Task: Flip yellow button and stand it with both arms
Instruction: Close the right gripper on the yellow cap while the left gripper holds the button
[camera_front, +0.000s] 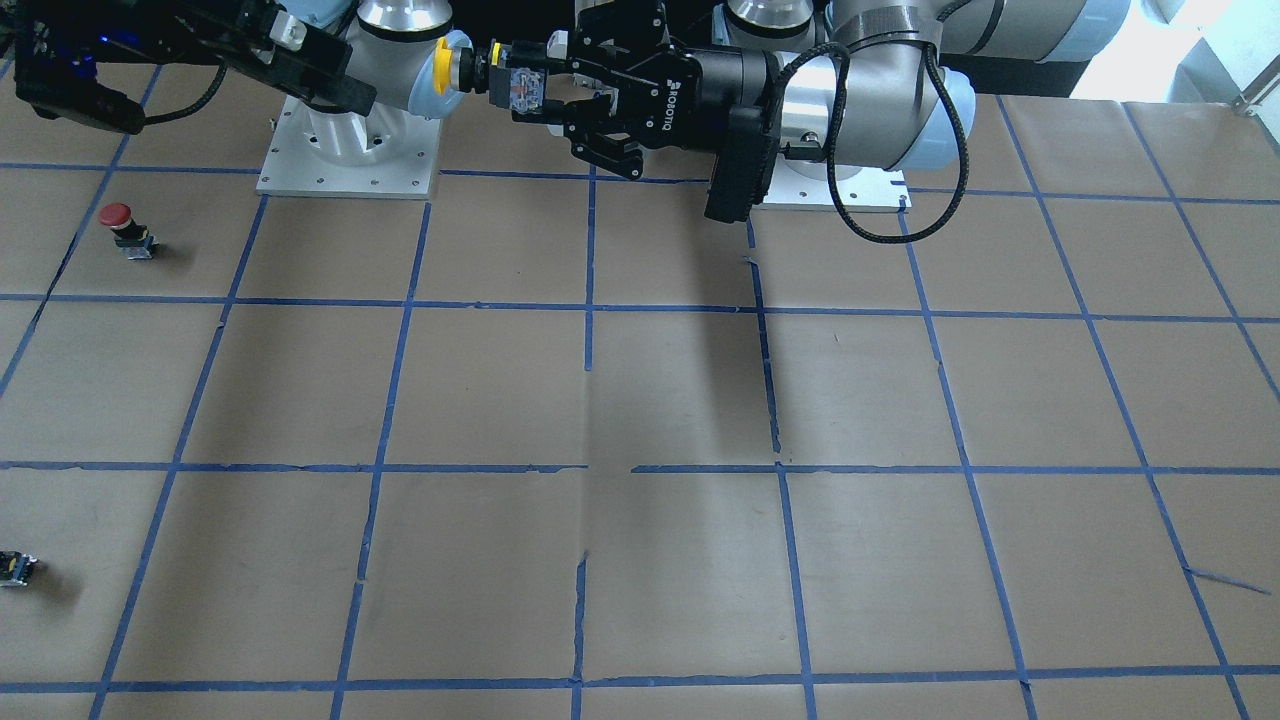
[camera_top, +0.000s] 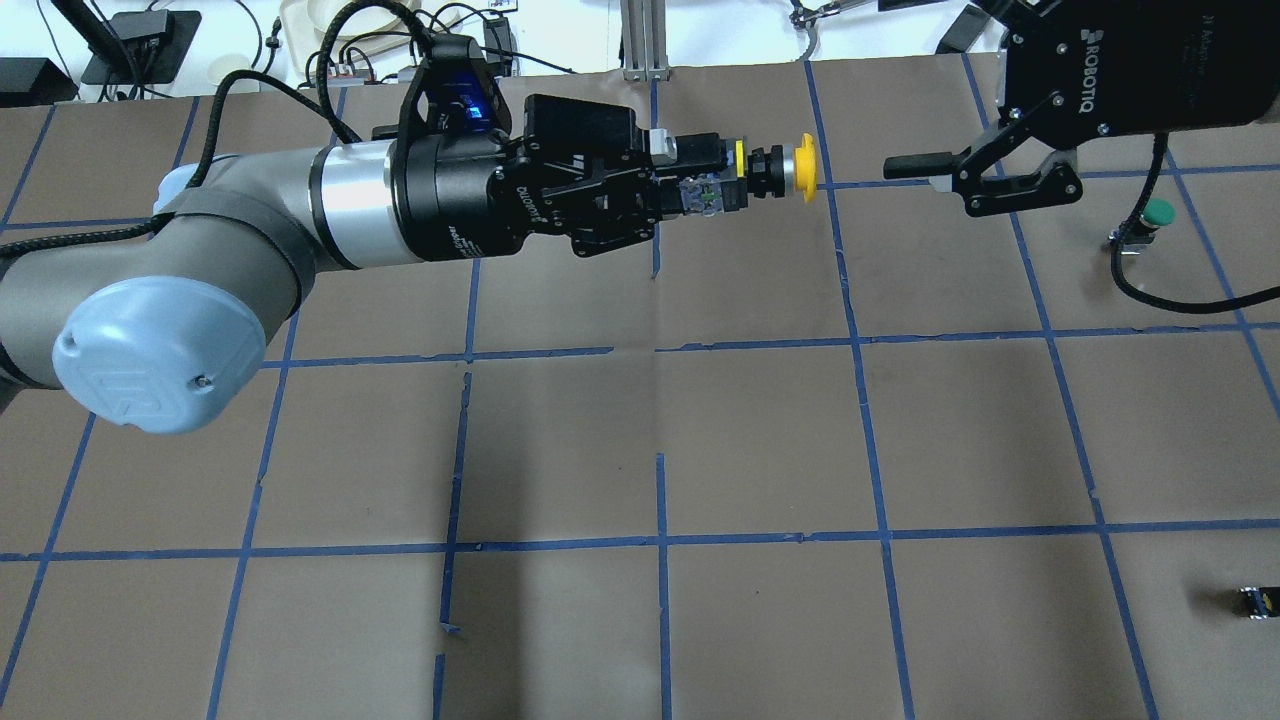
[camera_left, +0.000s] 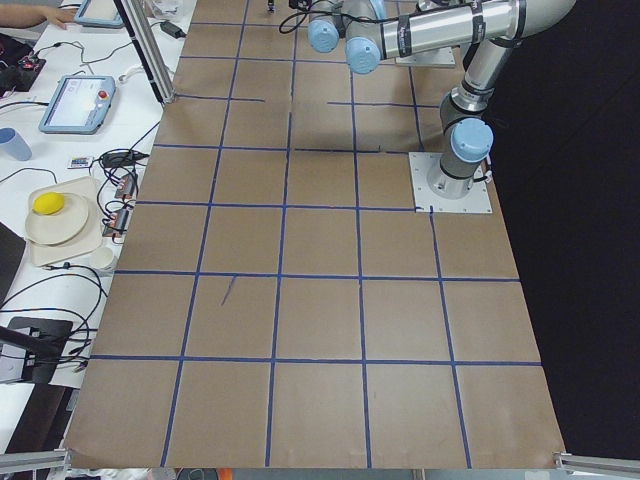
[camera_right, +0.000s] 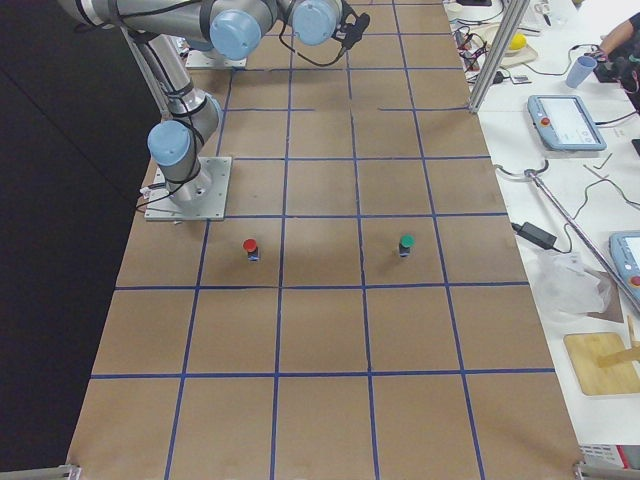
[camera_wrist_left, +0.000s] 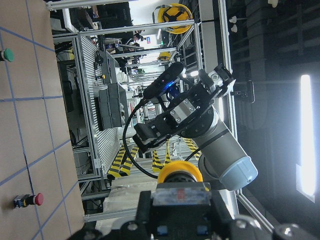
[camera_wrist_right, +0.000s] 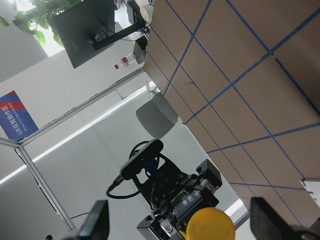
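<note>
My left gripper is shut on the grey-black body of the yellow button. It holds the button level in the air above the table's far middle, with the cap pointing toward my right gripper. The right gripper is open and empty, a short gap away from the cap. In the front-facing view the left gripper holds the button near the robot bases. The right wrist view shows the yellow cap between its spread fingers. The left wrist view shows the cap just past the gripper.
A red-capped button and a green-capped button stand on the table on my right side. The tiny black-and-yellow part at the top view's right edge is the red-capped button's body. The brown table has blue tape grid lines.
</note>
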